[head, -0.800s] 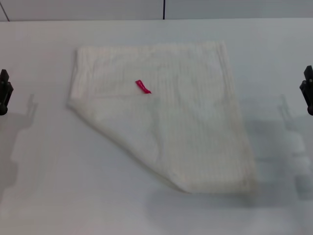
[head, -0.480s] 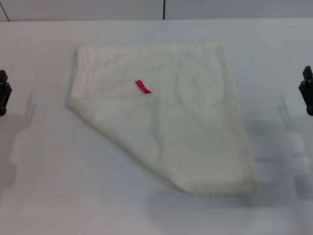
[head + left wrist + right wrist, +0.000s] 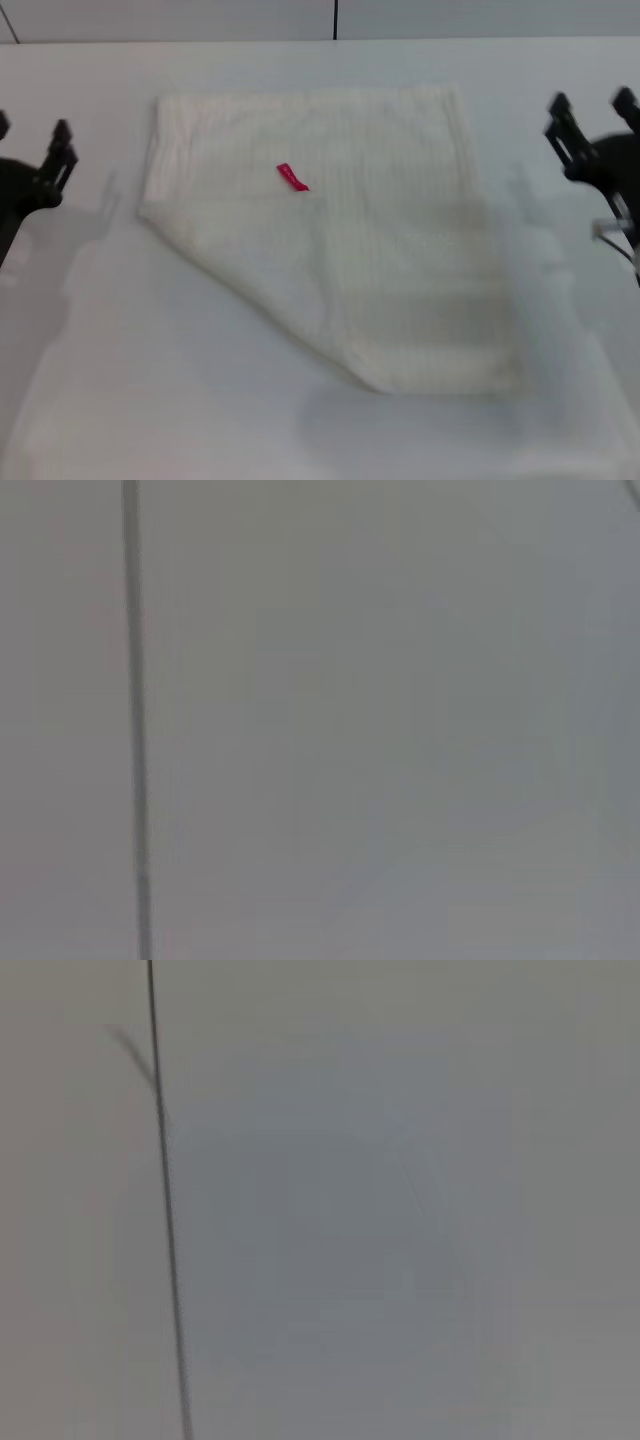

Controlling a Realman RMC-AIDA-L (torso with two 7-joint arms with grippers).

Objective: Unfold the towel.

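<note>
Head view: the towel [image 3: 340, 235] lies flat on the white table [image 3: 150, 380], roughly in the middle of the work surface and a little toward the far side. It is folded, with one corner turned over onto the rest, so its outline is an uneven five-sided shape. The far edge runs straight across. The right edge runs down toward the robot, leaning slightly right. A long diagonal fold runs from the left corner down to the near corner, so the long axis goes from the far left to the near right. The narrow end points at the near edge of the table. The pink-red tag [image 3: 292, 177] sits on top of the cloth, left of center in the far half, tilted along the same diagonal.

The left gripper [image 3: 30, 160] hangs over the table at the left edge of view, apart from the towel's left corner, fingers spread and holding nothing. The right gripper [image 3: 590, 125] hangs off the towel's far right corner, also apart from the cloth, its two fingers [image 3: 557, 110] set wide and holding nothing.

Both wrist views show only a pale blank surface crossed by one thin dark line.
</note>
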